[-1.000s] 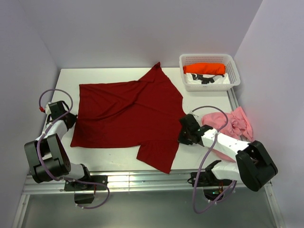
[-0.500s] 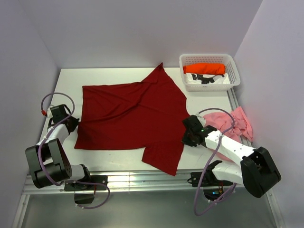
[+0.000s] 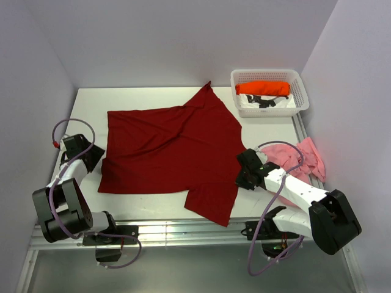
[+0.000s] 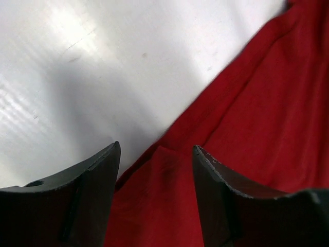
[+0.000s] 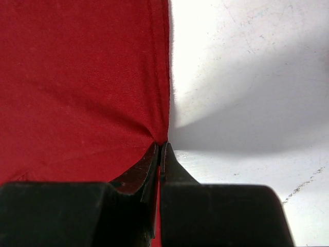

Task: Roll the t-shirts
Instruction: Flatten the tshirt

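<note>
Fabric of the dark red t-shirt (image 3: 171, 146) lies flat but creased, centre frame. Left gripper (image 4: 157, 149) stands spread over its hem; right gripper (image 5: 160, 147) pinches its edge. Pale pink t-shirt (image 3: 308, 159), crumpled at right, is partly hidden by the right arm (image 3: 299, 190).

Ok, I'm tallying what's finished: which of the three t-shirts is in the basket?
The orange t-shirt, rolled up inside the white basket. The dark red t-shirt lies spread on the table, and the pink t-shirt sits bunched at its right edge.
</note>
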Action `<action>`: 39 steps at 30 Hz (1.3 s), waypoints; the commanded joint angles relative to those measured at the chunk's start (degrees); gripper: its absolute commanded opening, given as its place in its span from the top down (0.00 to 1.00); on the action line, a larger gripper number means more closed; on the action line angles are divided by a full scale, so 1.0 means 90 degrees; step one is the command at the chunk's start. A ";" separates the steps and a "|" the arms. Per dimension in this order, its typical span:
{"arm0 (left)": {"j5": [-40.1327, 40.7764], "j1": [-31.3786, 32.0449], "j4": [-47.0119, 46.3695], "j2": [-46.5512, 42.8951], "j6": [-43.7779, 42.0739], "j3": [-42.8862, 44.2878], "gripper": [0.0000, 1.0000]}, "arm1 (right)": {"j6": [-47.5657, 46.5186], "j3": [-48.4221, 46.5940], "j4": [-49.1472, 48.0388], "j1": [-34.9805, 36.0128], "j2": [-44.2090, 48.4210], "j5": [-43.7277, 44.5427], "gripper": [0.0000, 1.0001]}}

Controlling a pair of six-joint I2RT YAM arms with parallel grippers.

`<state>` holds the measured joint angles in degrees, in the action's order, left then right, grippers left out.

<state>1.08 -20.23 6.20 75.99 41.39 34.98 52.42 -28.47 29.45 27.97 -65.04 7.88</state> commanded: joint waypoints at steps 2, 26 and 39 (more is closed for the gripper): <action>-0.0714 -0.0076 -0.0629 0.0129 0.0001 0.0663 0.36 | -0.0131 0.0126 -0.0020 -0.0041 0.0019 0.0043 1.00; -0.1595 0.0578 -0.0151 0.5189 0.0011 0.6015 0.53 | -0.0415 0.0019 -0.0284 -0.0051 -0.0156 -0.0075 1.00; -0.1809 0.0646 -0.0268 0.6020 -0.0009 0.6865 0.95 | -0.0385 0.0067 -0.0323 -0.0051 -0.0186 -0.0055 1.00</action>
<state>-13.61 -14.68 5.13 129.27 41.43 94.32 49.56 -28.05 26.48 27.86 -65.80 6.39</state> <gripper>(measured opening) 0.098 0.012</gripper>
